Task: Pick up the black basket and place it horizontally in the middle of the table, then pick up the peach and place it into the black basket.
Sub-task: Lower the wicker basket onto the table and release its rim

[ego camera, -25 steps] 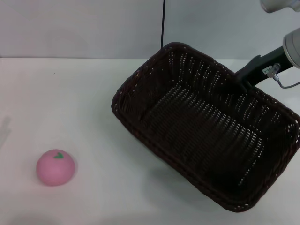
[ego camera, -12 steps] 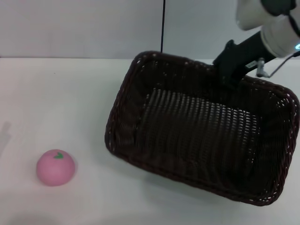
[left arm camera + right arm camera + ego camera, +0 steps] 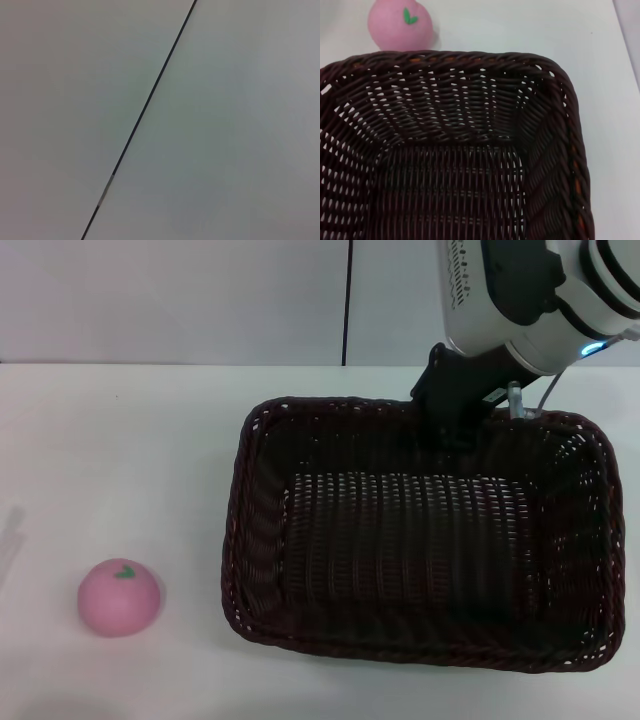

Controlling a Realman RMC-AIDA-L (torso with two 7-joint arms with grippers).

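Woven black basket (image 3: pixel 420 540) — rectangular, openwork — beside round pink peach (image 3: pixel 120 597).

The right gripper (image 3: pixel 447 430) meets the far rim of the black basket (image 3: pixel 420 660), and its fingertips, faint against the dark weave there, pinch the rim. The arm above it is cut off by the head view's top and right edges. In the right wrist view the black basket (image 3: pixel 470 57) runs out of frame on two sides, and the peach (image 3: pixel 400 25), beyond its rim, is clipped at the top. The left wrist view shows no fingers at all.
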